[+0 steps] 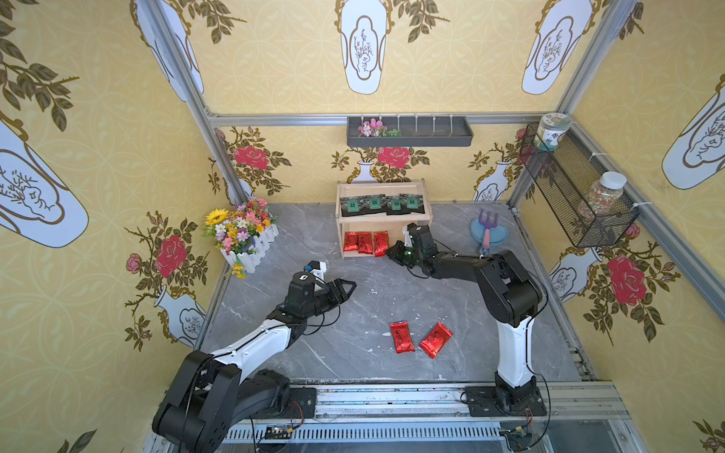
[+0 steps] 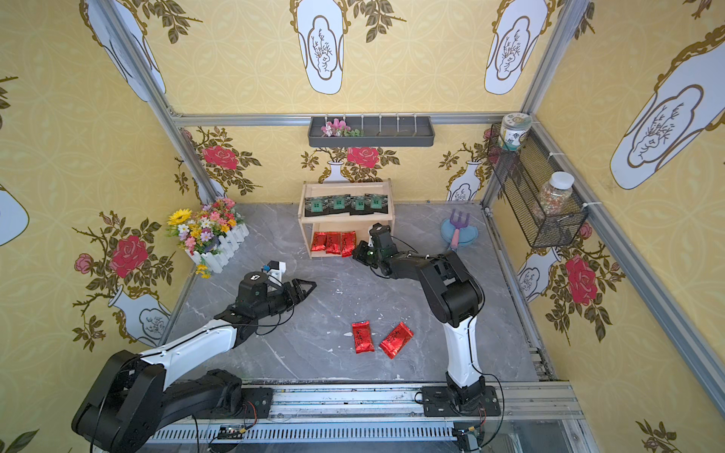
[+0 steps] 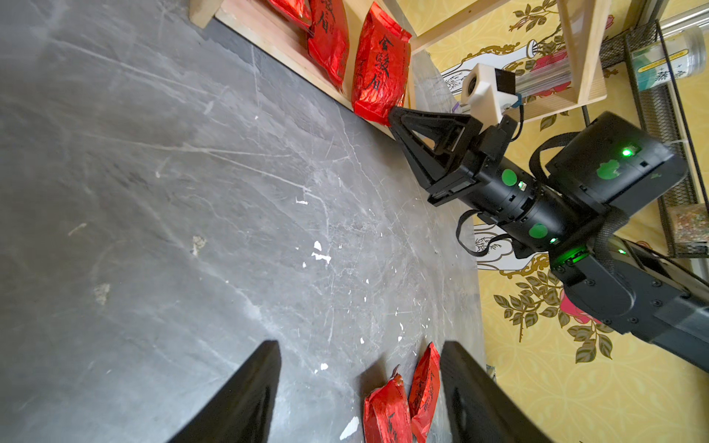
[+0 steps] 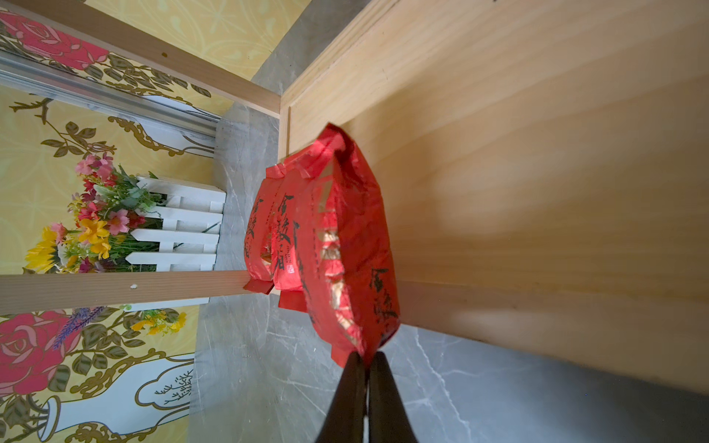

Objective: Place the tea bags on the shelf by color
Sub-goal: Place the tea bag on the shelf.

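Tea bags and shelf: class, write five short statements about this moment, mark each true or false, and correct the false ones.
1. Four black bags lie on the top tier of the shelf. True.
2. The bottom tier holds three red bags. True.
3. Only one bag is left off the shelf. False: two loose bags lie on the table.
4. The left arm grips a bag. False: the left end effector is open and empty.
5. The right arm hangs open. False: the right end effector is shut on the edge of the rightmost red bag.
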`<state>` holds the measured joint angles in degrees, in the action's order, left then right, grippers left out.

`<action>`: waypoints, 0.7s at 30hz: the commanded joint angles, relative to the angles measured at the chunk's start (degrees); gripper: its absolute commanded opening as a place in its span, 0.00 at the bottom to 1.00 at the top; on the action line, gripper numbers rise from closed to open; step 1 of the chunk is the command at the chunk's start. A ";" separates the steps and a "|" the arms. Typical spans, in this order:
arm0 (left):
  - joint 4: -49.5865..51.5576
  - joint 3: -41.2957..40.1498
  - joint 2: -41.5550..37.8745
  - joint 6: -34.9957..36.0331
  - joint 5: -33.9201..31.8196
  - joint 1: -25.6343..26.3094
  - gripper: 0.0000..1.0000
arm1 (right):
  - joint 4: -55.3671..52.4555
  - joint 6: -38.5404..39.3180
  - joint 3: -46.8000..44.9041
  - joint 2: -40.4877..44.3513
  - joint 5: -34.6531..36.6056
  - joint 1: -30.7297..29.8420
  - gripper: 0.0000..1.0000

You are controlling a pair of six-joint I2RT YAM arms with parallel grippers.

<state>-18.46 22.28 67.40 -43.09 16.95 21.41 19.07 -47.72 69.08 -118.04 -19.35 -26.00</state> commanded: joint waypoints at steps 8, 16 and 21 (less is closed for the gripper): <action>-0.79 -0.54 0.01 0.48 0.83 -0.19 0.72 | -0.44 0.70 2.16 -1.58 1.07 -0.02 0.12; -0.79 -0.59 0.19 0.47 0.89 -0.30 0.72 | -0.70 0.35 3.21 -2.24 1.69 0.07 0.14; -0.88 -0.74 0.36 0.44 0.90 -0.32 0.72 | -0.79 -0.20 3.60 -2.48 2.17 0.07 0.14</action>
<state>-18.46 22.02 67.51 -43.09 17.34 21.17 17.96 -47.75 72.18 -120.16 -17.89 -25.91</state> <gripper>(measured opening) 0.716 0.140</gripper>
